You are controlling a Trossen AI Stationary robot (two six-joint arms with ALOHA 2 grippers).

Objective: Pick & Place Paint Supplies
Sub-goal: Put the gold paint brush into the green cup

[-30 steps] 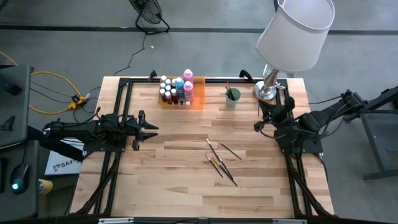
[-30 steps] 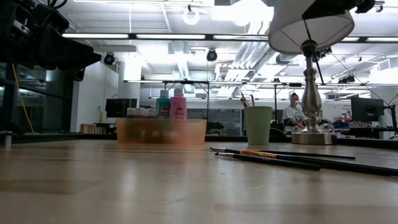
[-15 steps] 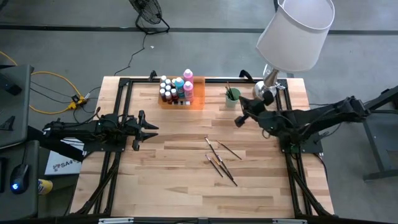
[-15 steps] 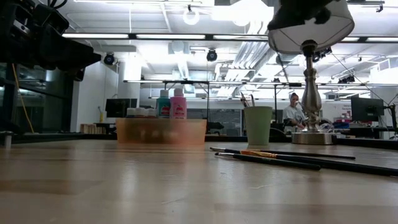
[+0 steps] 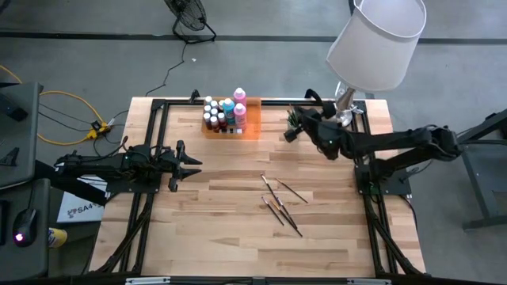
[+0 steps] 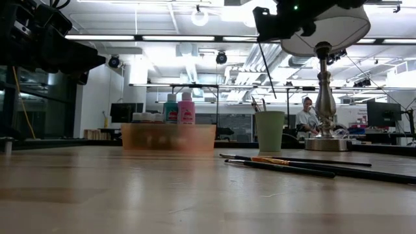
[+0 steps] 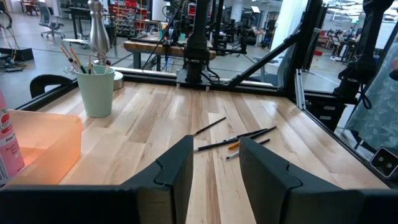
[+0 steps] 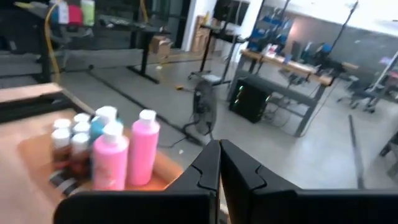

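Right claw (image 5: 288, 134): we see it pinched closed, holding a thin paintbrush, raised above the green cup (image 6: 269, 130)
Left claw (image 5: 192, 164): parted, empty; at the desk's (image 5: 230, 237) left edge
Paintbrushes (image 5: 280, 204): mid-desk

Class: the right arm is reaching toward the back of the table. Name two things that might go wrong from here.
The right gripper, jaws shut, hangs by the pale green cup and the lamp; a swing might tip either. The loose paintbrushes lie crossed, so a grab may catch two together.

Grey concrete floor (image 5: 79, 63), ceiling strip lights (image 6: 162, 37) — white-shaded lamp (image 5: 376, 39)
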